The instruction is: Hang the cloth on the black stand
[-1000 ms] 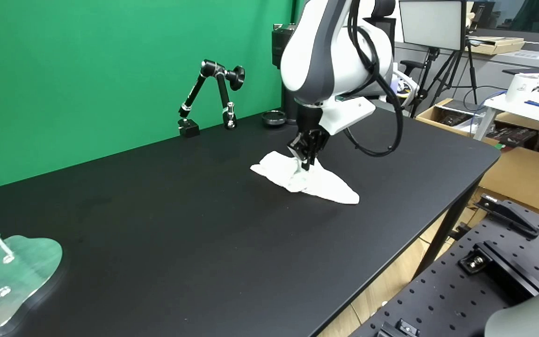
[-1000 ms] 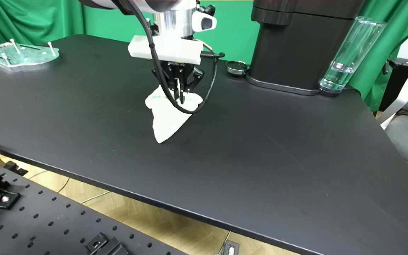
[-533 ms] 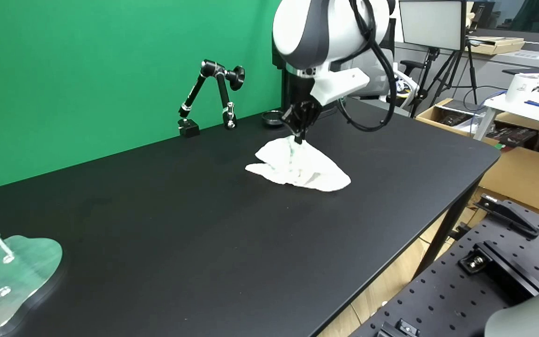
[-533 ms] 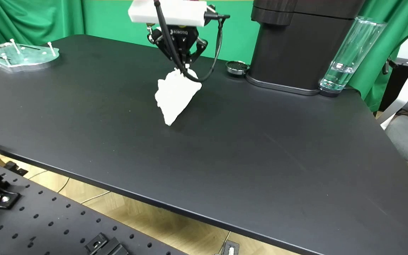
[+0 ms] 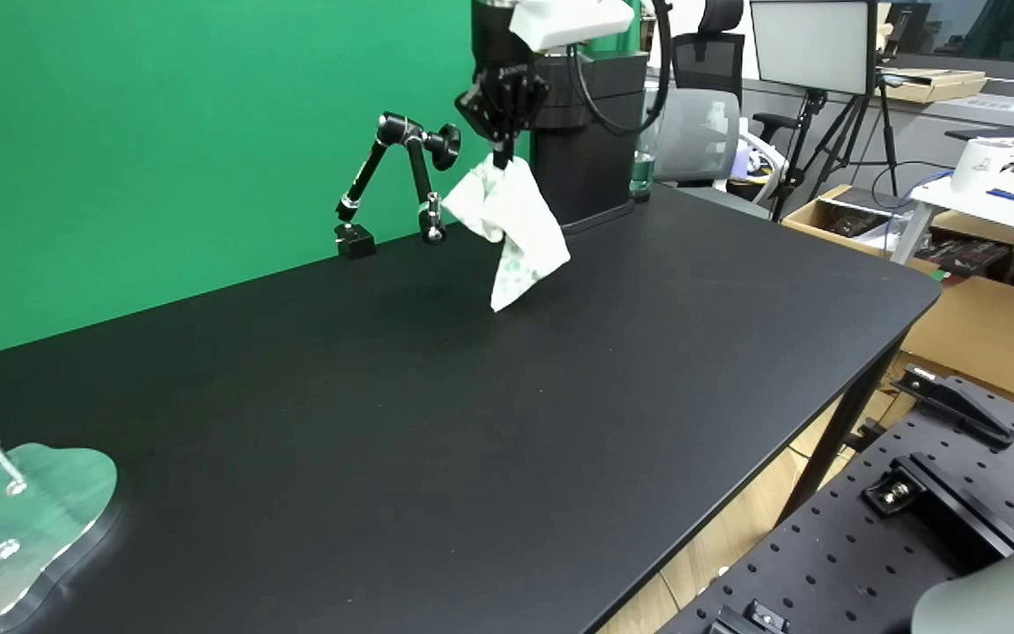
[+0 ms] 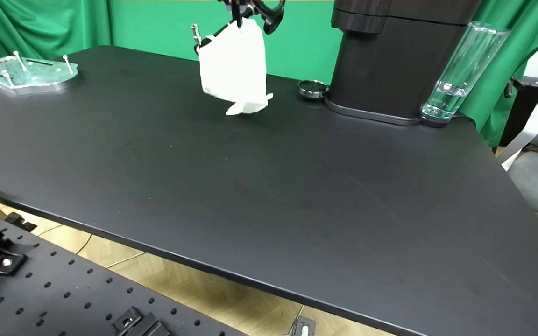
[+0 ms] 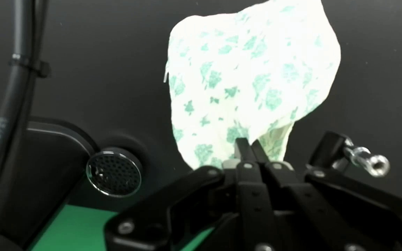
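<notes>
The white cloth with green leaf prints hangs from my gripper in both exterior views and fills the upper middle of the wrist view. My gripper is shut on the cloth's top, with the fingertips close together in the wrist view. The cloth's lower end looks off the table. The black stand, a jointed arm on a small block, stands just left of the cloth in an exterior view. In an exterior view the cloth hides much of it; its knob shows. Its metal-tipped end shows right of the fingers in the wrist view.
A tall black machine with a clear water tank stands beside the gripper. A round metal dish lies at its foot. A clear plate with pegs lies at the table's far end. A green wall backs the table.
My gripper has risen and moved toward the green wall and the stand. The cloth has come up off the table with it and now hangs down.
</notes>
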Motion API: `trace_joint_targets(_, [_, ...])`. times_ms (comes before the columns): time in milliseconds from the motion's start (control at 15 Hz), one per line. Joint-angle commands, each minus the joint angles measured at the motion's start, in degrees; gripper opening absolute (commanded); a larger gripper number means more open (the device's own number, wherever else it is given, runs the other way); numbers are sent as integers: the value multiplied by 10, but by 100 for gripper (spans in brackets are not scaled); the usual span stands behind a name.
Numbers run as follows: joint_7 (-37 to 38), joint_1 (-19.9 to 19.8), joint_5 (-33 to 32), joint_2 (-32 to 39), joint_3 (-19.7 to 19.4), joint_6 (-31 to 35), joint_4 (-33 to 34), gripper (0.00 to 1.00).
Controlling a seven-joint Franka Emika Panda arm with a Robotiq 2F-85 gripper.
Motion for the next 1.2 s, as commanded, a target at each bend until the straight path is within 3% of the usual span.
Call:
trace_joint_targets(0, [48,24,5,28,23,-48,90,0])
trace_joint_targets(600, [87,71,-2,94,50,-88,213,0])
trace_joint_targets(1133, [88,75,7,121,49,-97,206,0])
